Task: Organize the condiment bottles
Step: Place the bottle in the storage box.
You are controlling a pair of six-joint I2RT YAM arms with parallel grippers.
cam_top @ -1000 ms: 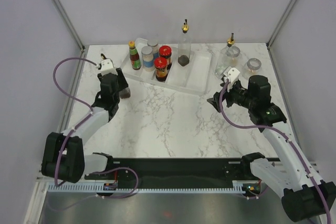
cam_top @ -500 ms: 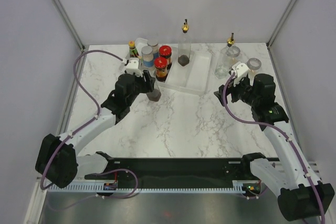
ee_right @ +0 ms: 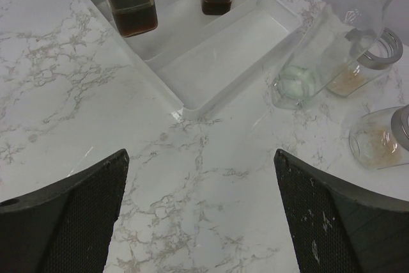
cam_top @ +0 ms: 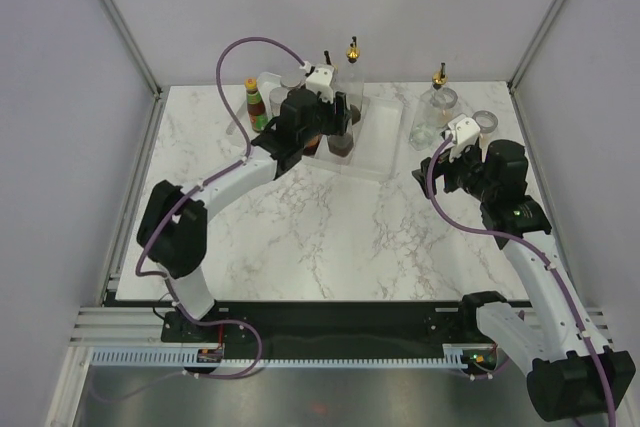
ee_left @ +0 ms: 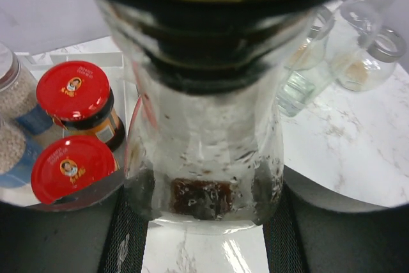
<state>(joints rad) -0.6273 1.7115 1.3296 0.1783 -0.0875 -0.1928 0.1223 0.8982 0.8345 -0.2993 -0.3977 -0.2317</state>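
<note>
A marble-patterned table [cam_top: 320, 217] is seen from above, with two robot arms reaching in from its near edge. A white tray [cam_top: 385, 152] with long compartments lies toward the far side.

The left arm stretches out over the tray. The left end effector [ee_left: 206, 218] is partly closed on a glass cruet [ee_left: 204, 139] with a gold top and a little dark liquid at the bottom, one finger pressed to each side of the glass. The cruet stands upright within the tray's outline; whether its base touches the tray floor cannot be told.

Just left of it in the tray stand two red-lidded jars [ee_left: 72, 91], one behind the other, with grain-filled spice jars [ee_left: 11, 94] beside them. An orange-capped bottle [cam_top: 255, 102] stands at the tray's far left end. A second cruet [cam_top: 352, 72] with a gold spout stands upright in the tray, just behind the held one.

The right end effector [ee_right: 204, 215] hovers above bare table near the tray's right end, its fingers spread wide with nothing between them. On the table to the right of the tray, outside it, stand a clear cruet [ee_right: 313, 62] and two silver-lidded jars [ee_right: 364, 62], close together.
</note>
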